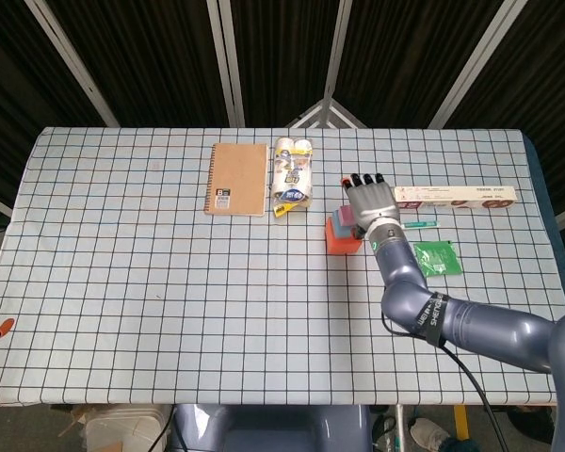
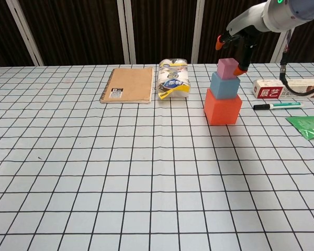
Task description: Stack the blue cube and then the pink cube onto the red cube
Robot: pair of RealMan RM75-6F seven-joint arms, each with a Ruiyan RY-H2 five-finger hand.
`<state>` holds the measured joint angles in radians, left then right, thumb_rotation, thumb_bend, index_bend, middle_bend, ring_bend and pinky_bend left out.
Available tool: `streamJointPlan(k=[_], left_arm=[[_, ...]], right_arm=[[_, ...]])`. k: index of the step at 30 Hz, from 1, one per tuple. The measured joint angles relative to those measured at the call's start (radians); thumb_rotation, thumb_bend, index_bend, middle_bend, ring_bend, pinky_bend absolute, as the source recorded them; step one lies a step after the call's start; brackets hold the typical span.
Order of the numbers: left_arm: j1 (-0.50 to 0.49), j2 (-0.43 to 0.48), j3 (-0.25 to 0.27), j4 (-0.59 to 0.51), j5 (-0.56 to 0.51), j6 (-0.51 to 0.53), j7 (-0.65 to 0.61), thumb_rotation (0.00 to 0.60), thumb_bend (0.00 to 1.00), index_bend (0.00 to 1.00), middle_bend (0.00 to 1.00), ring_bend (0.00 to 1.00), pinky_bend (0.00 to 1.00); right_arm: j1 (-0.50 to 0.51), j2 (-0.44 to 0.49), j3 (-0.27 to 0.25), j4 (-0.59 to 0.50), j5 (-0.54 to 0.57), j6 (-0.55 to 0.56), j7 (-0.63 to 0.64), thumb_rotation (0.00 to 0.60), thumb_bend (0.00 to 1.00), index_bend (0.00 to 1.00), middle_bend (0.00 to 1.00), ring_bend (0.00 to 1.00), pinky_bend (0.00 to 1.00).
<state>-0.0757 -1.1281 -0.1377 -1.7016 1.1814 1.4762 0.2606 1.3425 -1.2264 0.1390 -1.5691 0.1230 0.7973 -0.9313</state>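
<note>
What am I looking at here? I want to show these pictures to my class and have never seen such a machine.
It is a two-armed robot at a table; its right hand shows, and a fingertip of the left. The head view looks down from above; the chest view looks across the table. A pink cube sits on a blue cube, which sits on a red cube. The hand is open beside the pink cube and holds nothing. Also lying there: a notebook, a wrapped pack, a long box, a marker and a green packet.

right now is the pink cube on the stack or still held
On the stack: the pink cube sits on the blue cube; right hand fingers apart, clear.
</note>
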Motion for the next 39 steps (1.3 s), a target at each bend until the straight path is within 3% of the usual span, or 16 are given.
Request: streamJointPlan(k=[8, 14, 20, 27, 33, 36, 39], left_arm=[[0.002, 0.009, 0.009, -0.001, 0.022, -0.003, -0.021, 0.600, 0.13, 0.08, 0.00, 0.00, 0.00], [0.006, 0.019, 0.019, -0.002, 0.047, -0.005, -0.043, 0.600, 0.13, 0.08, 0.00, 0.00, 0.00], [0.015, 0.028, 0.037, -0.010, 0.090, 0.007, -0.065, 0.600, 0.13, 0.08, 0.00, 0.00, 0.00], [0.028, 0.030, 0.051, -0.014, 0.113, 0.024, -0.067, 0.600, 0.13, 0.08, 0.00, 0.00, 0.00], [0.032, 0.026, 0.053, -0.016, 0.121, 0.031, -0.061, 0.600, 0.13, 0.08, 0.00, 0.00, 0.00], [0.032, 0.026, 0.055, -0.015, 0.127, 0.032, -0.061, 0.600, 0.13, 0.08, 0.00, 0.00, 0.00], [0.031, 0.026, 0.054, -0.014, 0.129, 0.030, -0.063, 0.600, 0.13, 0.08, 0.00, 0.00, 0.00]], right_arm=[[0.011, 0.084, -0.025, -0.122, 0.031, 0.023, -0.005, 0.600, 0.34, 0.00, 0.00, 0.00, 0.00], [-0.063, 0.185, -0.024, -0.262, -0.101, 0.093, 0.093, 0.600, 0.33, 0.00, 0.00, 0.00, 0.00], [-0.258, 0.293, -0.049, -0.396, -0.364, 0.179, 0.277, 0.600, 0.33, 0.00, 0.00, 0.00, 0.00], [-0.576, 0.320, -0.143, -0.438, -0.861, 0.338, 0.543, 0.600, 0.33, 0.00, 0.00, 0.00, 0.00], [-0.875, 0.229, -0.258, -0.311, -1.317, 0.561, 0.727, 0.600, 0.33, 0.00, 0.00, 0.00, 0.00], [-1.006, 0.167, -0.298, -0.193, -1.448, 0.680, 0.769, 0.600, 0.33, 0.00, 0.00, 0.00, 0.00], [-1.087, 0.109, -0.310, -0.095, -1.484, 0.758, 0.762, 0.600, 0.29, 0.00, 0.00, 0.00, 0.00]])
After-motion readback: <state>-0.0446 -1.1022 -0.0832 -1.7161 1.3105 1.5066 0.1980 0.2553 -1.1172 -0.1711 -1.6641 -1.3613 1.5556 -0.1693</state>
